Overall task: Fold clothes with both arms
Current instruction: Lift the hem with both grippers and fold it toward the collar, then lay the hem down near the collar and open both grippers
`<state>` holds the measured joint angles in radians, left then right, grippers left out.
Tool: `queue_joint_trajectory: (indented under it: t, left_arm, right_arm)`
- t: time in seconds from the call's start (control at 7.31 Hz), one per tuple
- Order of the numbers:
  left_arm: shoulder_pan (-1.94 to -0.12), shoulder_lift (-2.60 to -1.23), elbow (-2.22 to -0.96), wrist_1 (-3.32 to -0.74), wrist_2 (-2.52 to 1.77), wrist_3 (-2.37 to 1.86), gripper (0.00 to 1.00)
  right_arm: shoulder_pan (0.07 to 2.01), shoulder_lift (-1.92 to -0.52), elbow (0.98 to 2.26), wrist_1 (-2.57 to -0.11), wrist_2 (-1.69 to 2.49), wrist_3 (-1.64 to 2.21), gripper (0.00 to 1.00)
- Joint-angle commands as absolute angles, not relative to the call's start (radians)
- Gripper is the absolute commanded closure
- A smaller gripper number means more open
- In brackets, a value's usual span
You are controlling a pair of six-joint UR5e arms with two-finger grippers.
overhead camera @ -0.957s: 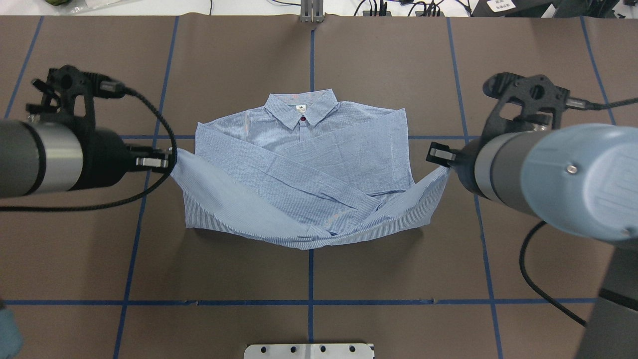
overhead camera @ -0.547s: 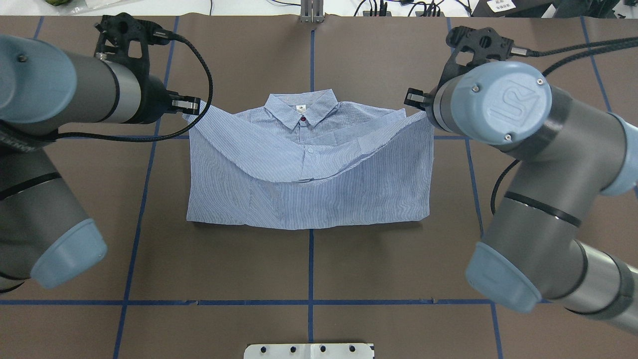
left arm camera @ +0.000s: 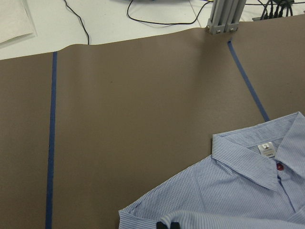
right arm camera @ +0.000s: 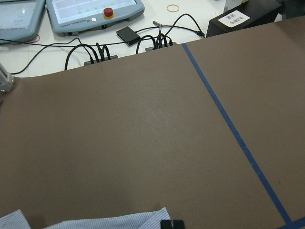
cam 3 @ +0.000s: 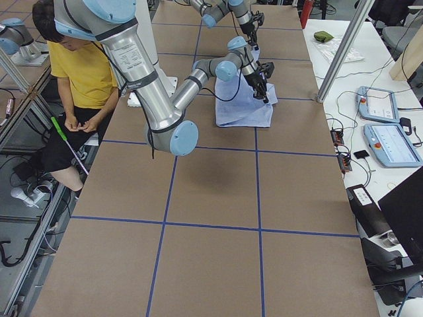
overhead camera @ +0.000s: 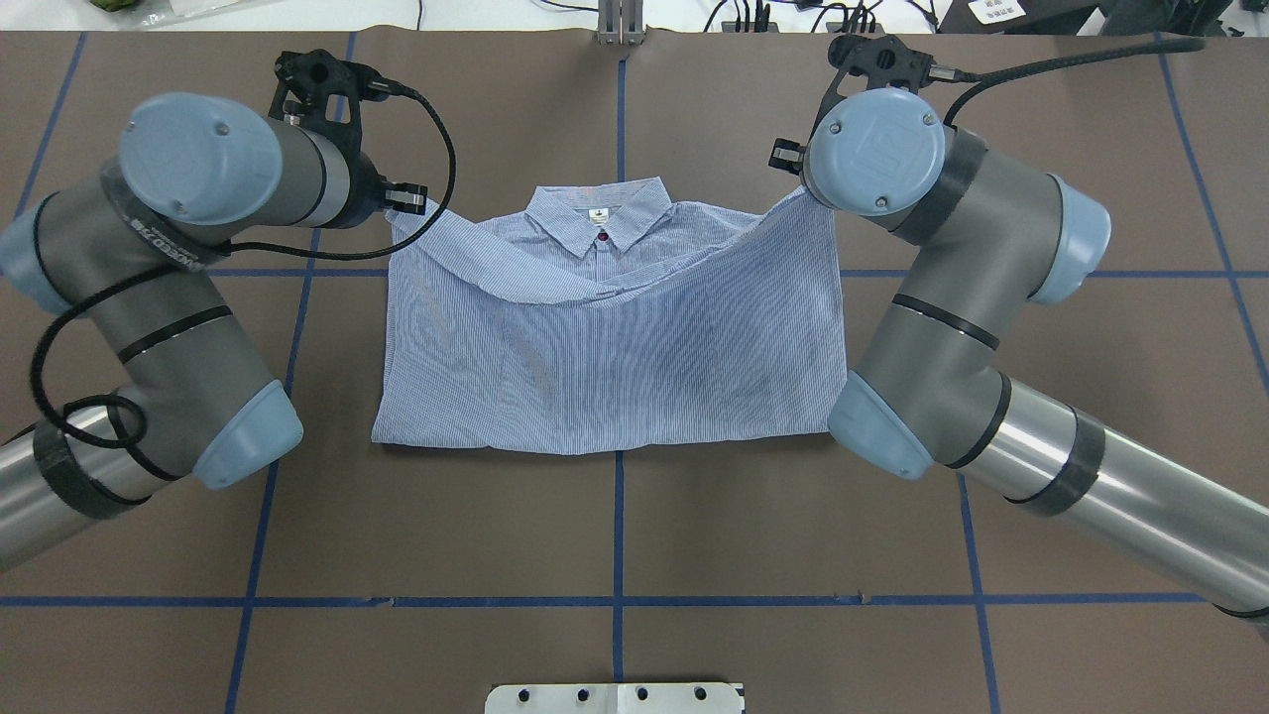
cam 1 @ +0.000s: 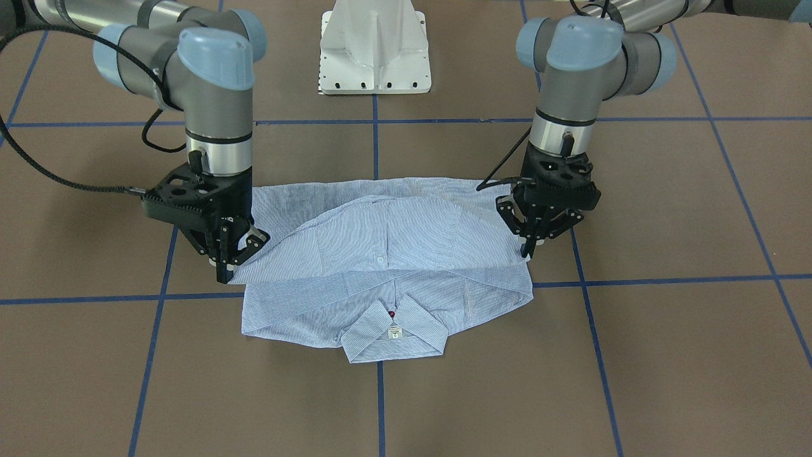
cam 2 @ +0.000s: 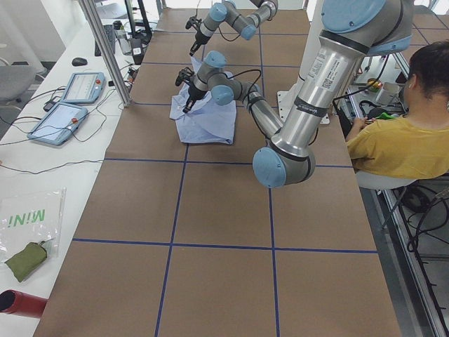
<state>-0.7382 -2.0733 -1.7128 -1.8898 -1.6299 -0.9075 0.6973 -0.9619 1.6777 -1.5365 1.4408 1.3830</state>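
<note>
Brown and gridded with blue tape (cam 1: 666, 279), the counter (cam 1: 666, 355) carries the shirt (cam 1: 387, 241) at its middle, mid-fold, the hem half drawn over toward the collar (cam 1: 393, 336). Pointing down at a slant, the left pincer (cam 1: 528, 252) and the right pincer (cam 1: 224, 273) each clamp a hem corner above the shoulders; next, I judge, they should lower and let go evenly.

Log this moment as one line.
step: bottom-up fold | left gripper: shut on shirt | right gripper: shut on shirt | hem: sagging between them | collar: uncovered
</note>
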Motion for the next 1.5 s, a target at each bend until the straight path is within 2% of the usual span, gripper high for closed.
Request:
queue_joint_trajectory:
  t: [0.0,0.27,0.82,0.96,1.09,1.37]
  left_arm:
    - [-0.733,-2.088,-1.494,-2.094,-1.611,-0.904,1.00]
    - [-0.735,-2.098,-1.418,-2.178,-1.611,-0.839,1.00]
    - [-0.735,-2.126,-1.408,-2.180,-1.615,-0.839,1.00]
    - [-0.739,-2.125,-1.416,-2.183,-1.623,-0.822,0.47]
    - [-0.744,-2.117,-1.422,-2.242,-1.628,-0.757,0.00]
    - [-0.758,-2.097,-1.454,-2.264,-1.760,-0.738,0.00]
  right_arm:
    - [0.698,-0.954,1.530,-1.435,1.442,1.367,1.00]
    - [0.699,-0.933,1.477,-1.399,1.442,1.353,1.00]
    - [0.699,-0.897,1.433,-1.364,1.450,1.353,1.00]
    - [0.699,-0.900,1.433,-1.364,1.448,1.350,0.01]
    - [0.706,-0.897,1.439,-1.362,1.456,1.333,0.00]
    - [0.756,-0.922,1.494,-1.359,1.618,1.275,0.00]
